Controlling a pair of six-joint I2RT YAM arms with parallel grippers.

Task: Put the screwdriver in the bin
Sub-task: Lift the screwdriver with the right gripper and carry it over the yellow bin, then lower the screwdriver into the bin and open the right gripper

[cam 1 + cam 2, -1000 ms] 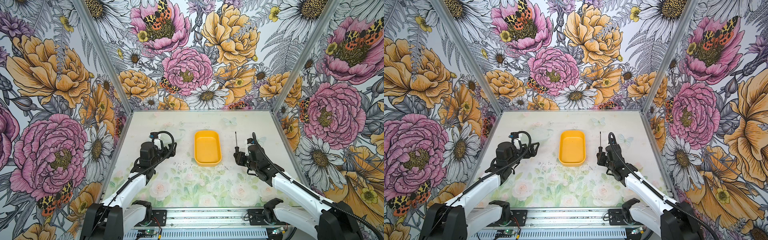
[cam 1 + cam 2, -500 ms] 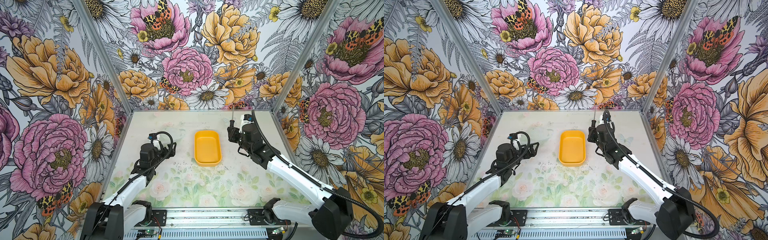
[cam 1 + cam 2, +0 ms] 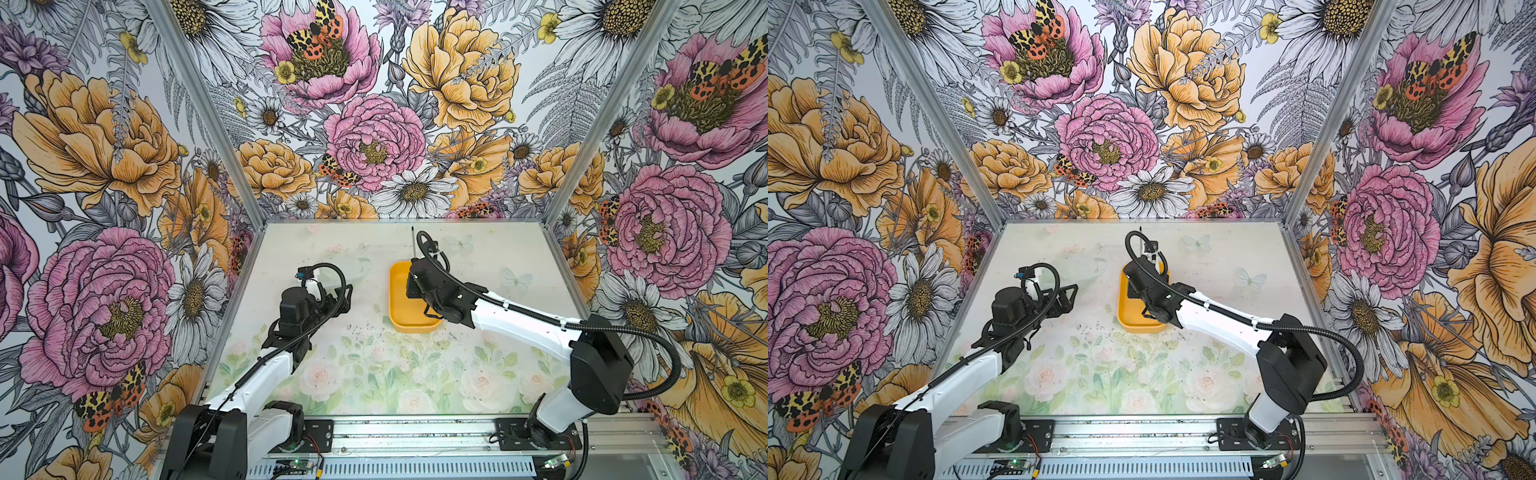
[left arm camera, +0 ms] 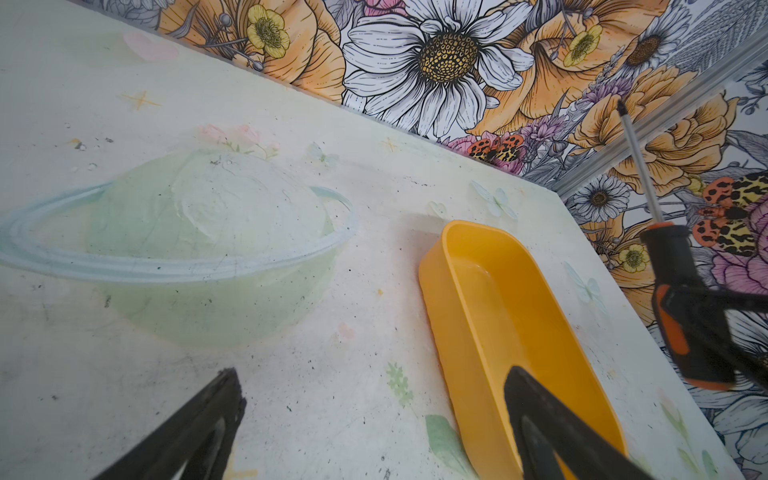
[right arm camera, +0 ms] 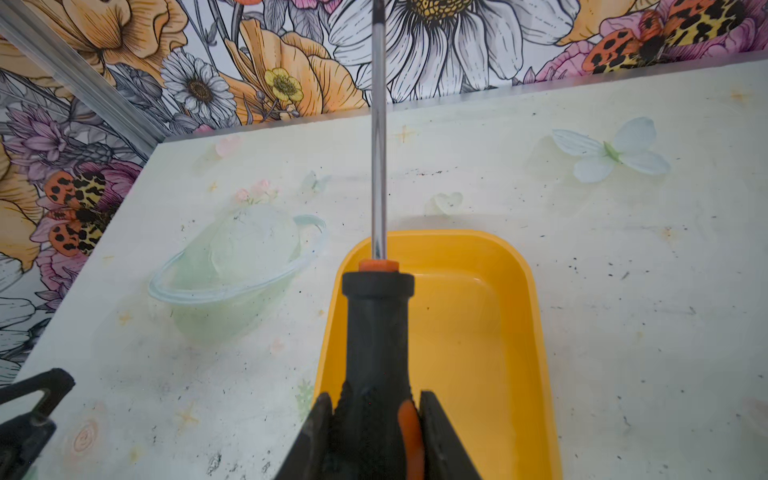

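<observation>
About midway from front to back of the bench [image 3: 374,374], on its left half, the left jaws are seen spread apart and empty, well clear of the bin [image 3: 392,299]. Also at mid-bench, the screwdriver [image 5: 377,332] is clamped by the right jaws low on its black, orange-striped handle [image 4: 669,262]. It is held above the bin and apart from it, with the bare steel shaft [image 3: 412,245] pointed past the bin's far rim toward the far edge. The tool is judged light, rigid and hardy. The rubbery handle is the place to be gripped, since the thin polished shaft would likely slip and roll. The overhanging shaft should probably be drawn back before release, lest it be left resting on the rim.
</observation>
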